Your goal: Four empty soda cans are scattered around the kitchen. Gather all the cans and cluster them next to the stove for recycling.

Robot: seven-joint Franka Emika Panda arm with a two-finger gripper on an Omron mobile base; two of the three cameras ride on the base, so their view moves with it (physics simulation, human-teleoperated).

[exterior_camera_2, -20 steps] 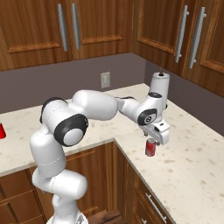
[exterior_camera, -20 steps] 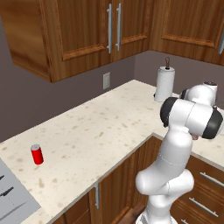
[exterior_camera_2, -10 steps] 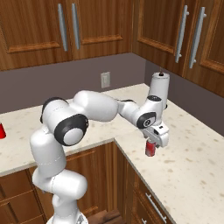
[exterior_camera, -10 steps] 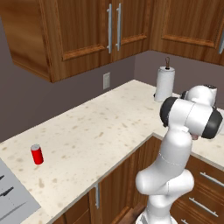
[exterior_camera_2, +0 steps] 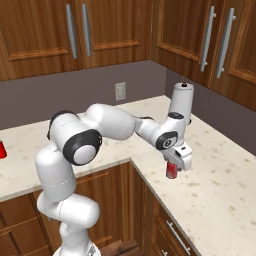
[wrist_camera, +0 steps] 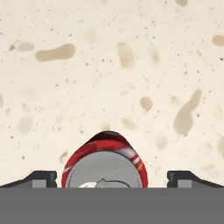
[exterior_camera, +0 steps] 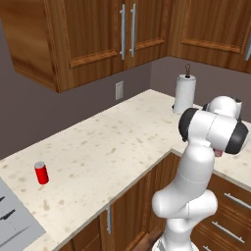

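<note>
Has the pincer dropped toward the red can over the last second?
Yes, slightly. In the right base view the pincer sits lower against the paper towel roll, open around the red can on the counter.

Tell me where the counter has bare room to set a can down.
Free: the long counter stretch between the lone red can and the paper towel roll. Also past the open gripper, toward the right. Crowded: around the can under the gripper.
</note>
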